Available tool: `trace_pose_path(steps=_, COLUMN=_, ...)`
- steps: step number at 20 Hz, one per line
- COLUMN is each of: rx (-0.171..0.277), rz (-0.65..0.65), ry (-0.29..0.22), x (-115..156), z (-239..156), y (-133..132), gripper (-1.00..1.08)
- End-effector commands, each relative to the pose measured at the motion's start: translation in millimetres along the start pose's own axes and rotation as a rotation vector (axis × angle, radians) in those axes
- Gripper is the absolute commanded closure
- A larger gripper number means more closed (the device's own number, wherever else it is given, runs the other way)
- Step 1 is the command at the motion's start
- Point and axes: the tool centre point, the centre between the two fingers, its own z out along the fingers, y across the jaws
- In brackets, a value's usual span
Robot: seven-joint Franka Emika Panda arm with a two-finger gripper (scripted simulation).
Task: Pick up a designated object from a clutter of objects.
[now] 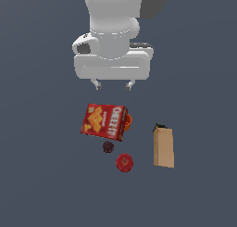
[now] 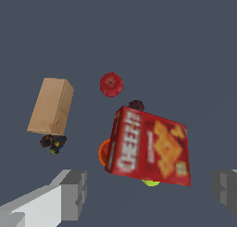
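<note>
The plain tan block (image 1: 164, 148) lies on the grey floor at the exterior view's right; it also shows in the wrist view (image 2: 51, 106). The red cracker box (image 1: 104, 121) lies at the centre, also in the wrist view (image 2: 149, 147). My gripper (image 1: 113, 86) hangs open and empty high above the clutter, over the far side of the red box; its fingers (image 2: 73, 194) are spread wide apart in the wrist view. The tan block is off to the side of the gripper, apart from it.
A red apple-like ball (image 1: 124, 162) and a small dark maroon ball (image 1: 108, 147) lie near the red box. An orange piece (image 1: 128, 122) peeks from behind the box. A tiny dark multicoloured item (image 1: 159, 126) touches the tan block's far end. A yellow-green bit (image 2: 150, 182) shows under the box.
</note>
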Motion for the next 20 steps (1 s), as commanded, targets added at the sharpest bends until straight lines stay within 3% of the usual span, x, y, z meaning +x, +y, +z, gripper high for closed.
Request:
trace_pose_path(steps=1, rx=0.000, rz=0.000, ry=0.000, x=0, z=0, y=0, gripper=-0.92)
trace_pose_path(steps=20, rx=0.011, rz=-0.025, ry=0.013, x=9, z=4, y=-11, gripper=-0.92)
